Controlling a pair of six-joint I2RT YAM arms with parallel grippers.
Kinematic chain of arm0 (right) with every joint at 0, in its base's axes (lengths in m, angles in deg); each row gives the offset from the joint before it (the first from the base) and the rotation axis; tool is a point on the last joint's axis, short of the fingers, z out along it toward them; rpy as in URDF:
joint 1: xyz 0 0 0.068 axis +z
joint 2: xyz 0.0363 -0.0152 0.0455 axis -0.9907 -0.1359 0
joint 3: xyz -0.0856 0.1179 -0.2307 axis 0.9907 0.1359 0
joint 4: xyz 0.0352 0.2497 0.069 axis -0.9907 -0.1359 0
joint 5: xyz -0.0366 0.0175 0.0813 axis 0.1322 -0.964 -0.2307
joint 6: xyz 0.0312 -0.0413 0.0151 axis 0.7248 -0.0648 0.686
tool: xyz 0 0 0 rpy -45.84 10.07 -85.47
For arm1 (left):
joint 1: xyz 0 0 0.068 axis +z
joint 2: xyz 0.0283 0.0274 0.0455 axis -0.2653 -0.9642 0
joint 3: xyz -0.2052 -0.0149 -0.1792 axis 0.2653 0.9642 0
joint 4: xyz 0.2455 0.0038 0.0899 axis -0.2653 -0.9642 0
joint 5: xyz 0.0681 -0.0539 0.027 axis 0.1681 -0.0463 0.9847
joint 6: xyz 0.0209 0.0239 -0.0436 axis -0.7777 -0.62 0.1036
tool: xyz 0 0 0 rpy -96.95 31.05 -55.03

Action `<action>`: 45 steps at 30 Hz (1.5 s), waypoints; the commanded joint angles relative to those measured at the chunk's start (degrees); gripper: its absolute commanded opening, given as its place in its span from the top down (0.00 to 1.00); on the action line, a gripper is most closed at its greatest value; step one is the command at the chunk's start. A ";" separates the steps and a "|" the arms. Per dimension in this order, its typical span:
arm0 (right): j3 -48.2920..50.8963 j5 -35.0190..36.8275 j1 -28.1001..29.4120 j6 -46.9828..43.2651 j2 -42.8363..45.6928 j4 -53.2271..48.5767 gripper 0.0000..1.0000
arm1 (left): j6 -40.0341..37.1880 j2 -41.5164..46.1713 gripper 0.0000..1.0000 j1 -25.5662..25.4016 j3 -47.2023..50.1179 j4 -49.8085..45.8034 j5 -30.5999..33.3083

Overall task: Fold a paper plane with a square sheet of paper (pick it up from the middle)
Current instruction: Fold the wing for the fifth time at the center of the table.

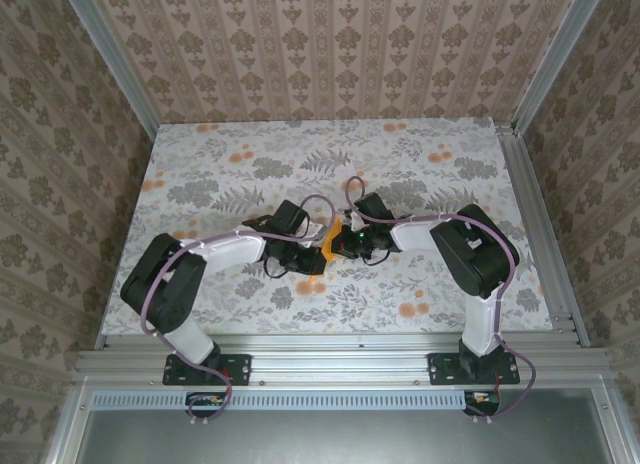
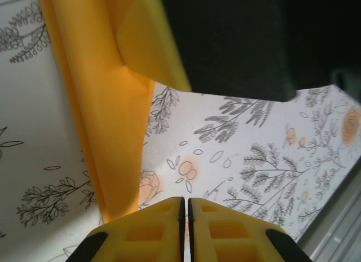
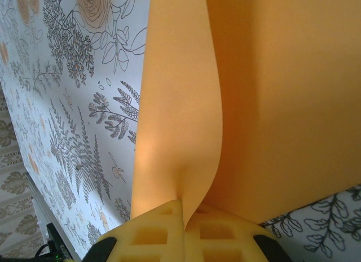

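Seemingly mid-fold, the paper (image 3: 180, 104) stood lifted over mid-surface (image 1: 250, 164) — pinched in the right claw (image 3: 184, 217), the left claw (image 2: 185, 208) clenched just beside it — so next the left likely needed to regrip an edge.

Bright orange square sheet of paper (image 1: 332, 241), unmarked, bent into layers with a soft rounded fold, raised on edge over the middle of the floral cloth (image 1: 250, 154)
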 commanded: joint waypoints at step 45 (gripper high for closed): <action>9.46 3.14 -0.62 4.40 21.29 -7.36 0.87 | -4.87 -9.22 0.94 2.73 4.16 3.47 2.47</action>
